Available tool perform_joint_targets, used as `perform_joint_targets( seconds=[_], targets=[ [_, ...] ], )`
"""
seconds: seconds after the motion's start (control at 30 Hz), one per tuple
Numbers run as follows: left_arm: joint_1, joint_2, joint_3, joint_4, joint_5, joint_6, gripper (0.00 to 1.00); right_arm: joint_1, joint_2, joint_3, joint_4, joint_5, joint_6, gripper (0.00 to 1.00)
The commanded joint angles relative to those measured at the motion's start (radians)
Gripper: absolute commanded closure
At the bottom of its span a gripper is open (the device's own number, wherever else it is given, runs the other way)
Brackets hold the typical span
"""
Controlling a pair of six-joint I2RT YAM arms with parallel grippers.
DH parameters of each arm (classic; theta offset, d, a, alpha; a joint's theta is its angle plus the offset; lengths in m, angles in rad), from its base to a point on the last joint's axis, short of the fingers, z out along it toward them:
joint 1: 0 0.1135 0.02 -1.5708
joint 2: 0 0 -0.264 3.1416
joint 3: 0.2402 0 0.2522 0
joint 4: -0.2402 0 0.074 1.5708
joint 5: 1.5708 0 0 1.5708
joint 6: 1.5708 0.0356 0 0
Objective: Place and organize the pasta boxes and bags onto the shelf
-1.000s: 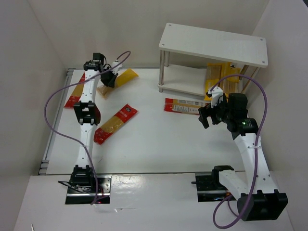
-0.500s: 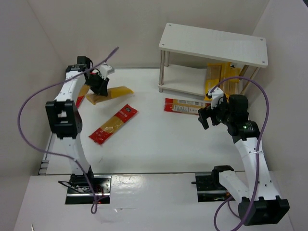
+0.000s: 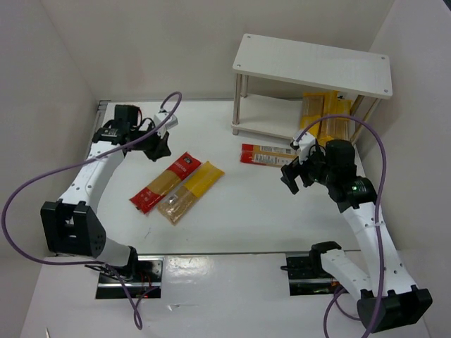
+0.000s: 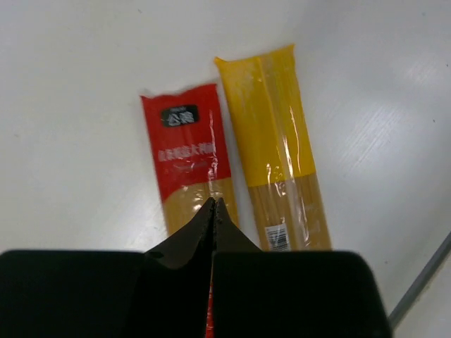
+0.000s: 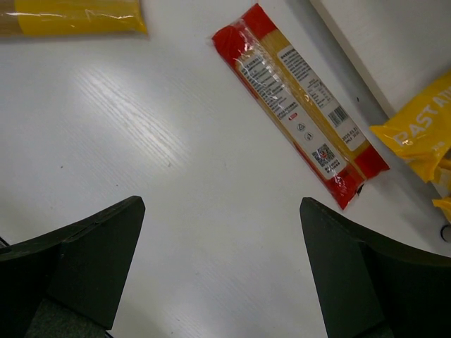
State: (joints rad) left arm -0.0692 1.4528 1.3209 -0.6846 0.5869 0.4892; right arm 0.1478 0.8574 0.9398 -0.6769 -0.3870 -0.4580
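Two pasta packs lie side by side on the table, left of centre: a red one (image 3: pixel 166 182) (image 4: pixel 189 151) and a yellow-and-clear one (image 3: pixel 192 191) (image 4: pixel 278 155). My left gripper (image 3: pixel 161 146) (image 4: pixel 213 204) hovers over the red pack's end, shut and holding nothing. A red-ended labelled pack (image 3: pixel 268 155) (image 5: pixel 299 102) lies in front of the white shelf (image 3: pixel 313 63). Yellow bags (image 3: pixel 324 116) (image 5: pixel 423 130) rest on the shelf's lower tier. My right gripper (image 3: pixel 294 176) (image 5: pixel 220 204) stands open over bare table, near that labelled pack.
White walls enclose the table on the left, back and right. The shelf's thin legs (image 3: pixel 237 105) stand at the back right. Purple cables (image 3: pixel 42 176) loop off both arms.
The left arm swung back toward the left; the yellow pack went from the back left to beside the red pack. The left gripper closed empty. The right arm shifted slightly left.
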Motion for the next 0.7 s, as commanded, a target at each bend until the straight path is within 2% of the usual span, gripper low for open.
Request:
perform_joint_targets(
  seconds=[0.0,0.13,0.2,0.23,0.27,0.33,0.37,0.4,0.5,0.53,0.57,0.67],
  targets=[
    [-0.026,-0.02,-0.078,0.023,0.031,-0.028,1.0,0.045,-0.015,0.005,-0.022,-0.021,-0.034,0.01],
    [0.028,-0.121,-0.129,0.023,0.019,-0.066,1.0,0.128,0.058,0.063,-0.032,-0.009,-0.057,0.01],
    [0.052,-0.167,-0.141,0.039,-0.011,-0.142,0.93,0.22,0.104,0.082,-0.023,0.06,-0.068,0.01],
    [0.072,-0.213,-0.153,0.054,-0.033,-0.168,0.76,0.261,0.164,0.102,-0.023,0.092,-0.068,0.01],
    [0.086,-0.238,-0.172,0.071,-0.098,-0.246,0.61,0.353,0.199,0.111,-0.01,0.173,-0.068,0.01],
    [0.118,-0.303,-0.204,0.092,-0.148,-0.299,0.49,0.451,0.312,0.122,0.031,0.271,-0.068,0.01],
    [0.155,-0.325,-0.218,0.105,-0.23,-0.339,0.33,0.501,0.351,0.122,0.052,0.325,-0.068,0.01],
    [0.173,-0.359,-0.23,0.105,-0.257,-0.391,0.26,0.589,0.388,0.134,0.094,0.423,-0.068,0.01],
    [0.267,-0.429,-0.282,0.119,-0.344,-0.448,0.04,0.703,0.506,0.171,0.149,0.487,-0.148,0.01],
    [0.296,-0.448,-0.293,0.131,-0.345,-0.448,0.0,0.719,0.538,0.171,0.196,0.499,-0.174,0.01],
    [0.352,-0.466,-0.304,0.14,-0.345,-0.448,0.0,0.731,0.552,0.18,0.223,0.499,-0.204,0.01],
    [0.431,-0.526,-0.336,0.14,-0.325,-0.439,0.0,0.751,0.607,0.206,0.292,0.464,-0.326,0.01]
  ],
)
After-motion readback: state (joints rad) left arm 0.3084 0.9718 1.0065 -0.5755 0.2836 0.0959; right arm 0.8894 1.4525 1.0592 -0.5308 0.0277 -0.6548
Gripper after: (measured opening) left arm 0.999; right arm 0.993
